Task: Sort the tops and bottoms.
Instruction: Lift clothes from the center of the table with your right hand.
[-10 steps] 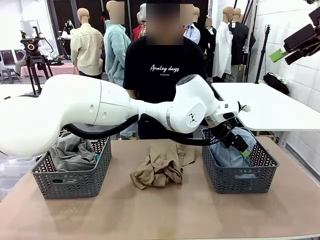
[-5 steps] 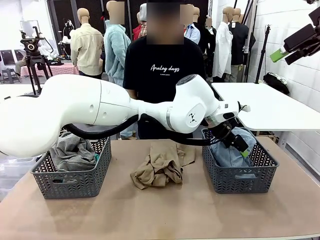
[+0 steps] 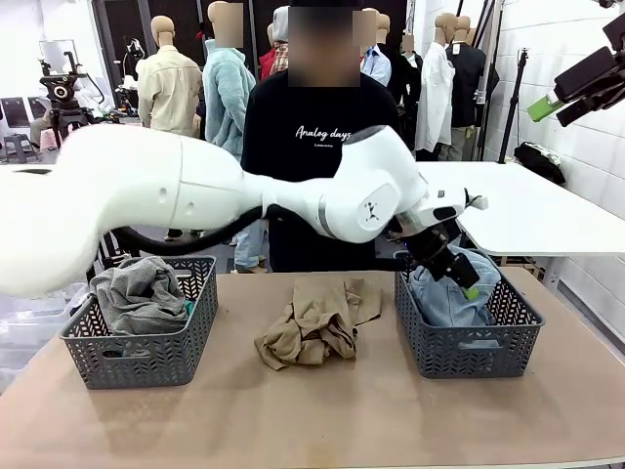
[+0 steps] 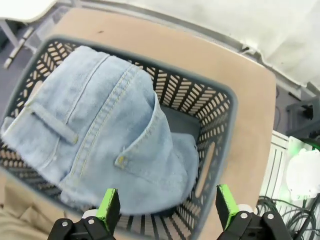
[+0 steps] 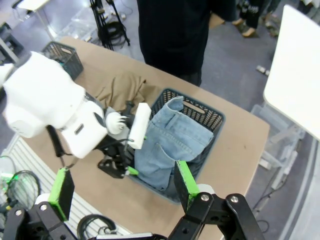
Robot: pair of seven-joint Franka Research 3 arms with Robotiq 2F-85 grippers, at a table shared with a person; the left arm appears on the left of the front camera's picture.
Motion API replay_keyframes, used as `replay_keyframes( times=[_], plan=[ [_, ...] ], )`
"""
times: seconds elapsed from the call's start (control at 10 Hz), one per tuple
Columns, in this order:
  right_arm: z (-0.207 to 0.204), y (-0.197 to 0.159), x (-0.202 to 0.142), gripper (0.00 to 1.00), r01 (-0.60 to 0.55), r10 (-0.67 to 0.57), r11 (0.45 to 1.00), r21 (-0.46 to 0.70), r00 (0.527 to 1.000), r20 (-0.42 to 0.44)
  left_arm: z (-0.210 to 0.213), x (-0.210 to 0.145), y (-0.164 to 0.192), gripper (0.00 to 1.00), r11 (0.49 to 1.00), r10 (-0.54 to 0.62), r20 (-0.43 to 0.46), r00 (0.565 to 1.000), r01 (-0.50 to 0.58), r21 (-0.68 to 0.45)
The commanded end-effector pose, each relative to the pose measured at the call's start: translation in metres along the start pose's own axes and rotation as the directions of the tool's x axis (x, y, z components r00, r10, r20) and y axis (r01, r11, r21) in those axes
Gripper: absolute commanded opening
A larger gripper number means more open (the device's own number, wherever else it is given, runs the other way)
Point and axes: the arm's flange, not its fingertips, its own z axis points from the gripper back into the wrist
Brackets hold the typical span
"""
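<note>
Denim shorts point(image 4: 107, 130) in grey basket point(image 3: 469, 358), right of frame; left end effector point(image 4: 167, 205) released just above them, right end effector point(image 5: 124, 189) released. Person's T-shirt point(image 3: 322, 156) reads "Analog days".

So the light brown flat-topped table point(image 3: 391, 420) has three things sitting right on it. On the robot's left there's a dark grey plastic basket with herringbone-slotted walls point(image 3: 137, 360), and on the right a matching dark grey slotted basket point(image 3: 469, 357). Both stand upright, set back toward the far side. Between them, touching neither, a crumpled tan khaki cloth garment point(image 3: 314, 330) lies in a heap straight on the tabletop, its far end reaching close to the table's far edge.
</note>
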Motion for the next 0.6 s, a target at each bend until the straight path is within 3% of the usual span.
replay_keyframes(
  times=[0.0,0.3,0.5],
  plan=[
    [-0.001,0.001,-0.001,1.0,-0.009,0.009,1.0,-0.009,1.0,-0.017,0.051,-0.024,-0.019,1.0,0.993,0.05,-0.06,0.997,-0.044,0.107],
    [-0.001,0.001,-0.001,1.0,-0.009,0.009,1.0,-0.009,1.0,-0.017,0.109,-0.051,-0.042,1.0,0.968,0.159,-0.173,0.972,-0.12,0.22],
    [-0.001,0.001,-0.001,1.0,-0.009,0.009,1.0,-0.009,1.0,-0.017,0.14,-0.077,-0.048,1.0,0.934,0.251,-0.162,0.954,-0.195,0.298]
  ],
)
